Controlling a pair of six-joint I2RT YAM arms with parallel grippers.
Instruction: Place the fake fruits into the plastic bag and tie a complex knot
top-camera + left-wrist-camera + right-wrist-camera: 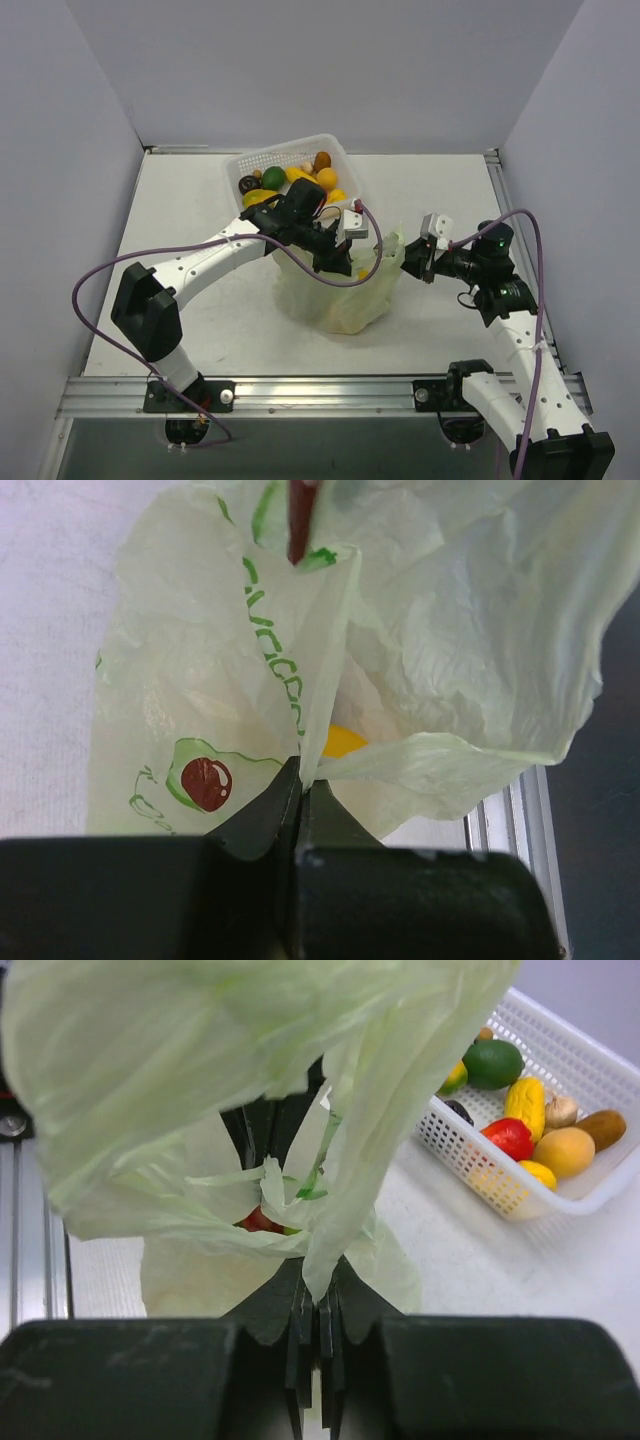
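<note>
The pale-green plastic bag [335,292] stands at mid-table between both arms. My left gripper [343,260] is shut on a fold of the bag's rim [303,770], next to an avocado print [205,782]. A yellow fruit [343,742] shows inside the bag. My right gripper [408,262] is shut on a strip of the bag's film [320,1290] on the opposite side. A red fruit [258,1222] peeks out among the folds. Several more fake fruits [300,180] lie in the white basket [290,146], also in the right wrist view [520,1130].
The white perforated basket [590,1192] sits behind the bag toward the back wall. A purple cable [100,275] loops off the left arm. An aluminium rail [320,385] runs along the table's near edge.
</note>
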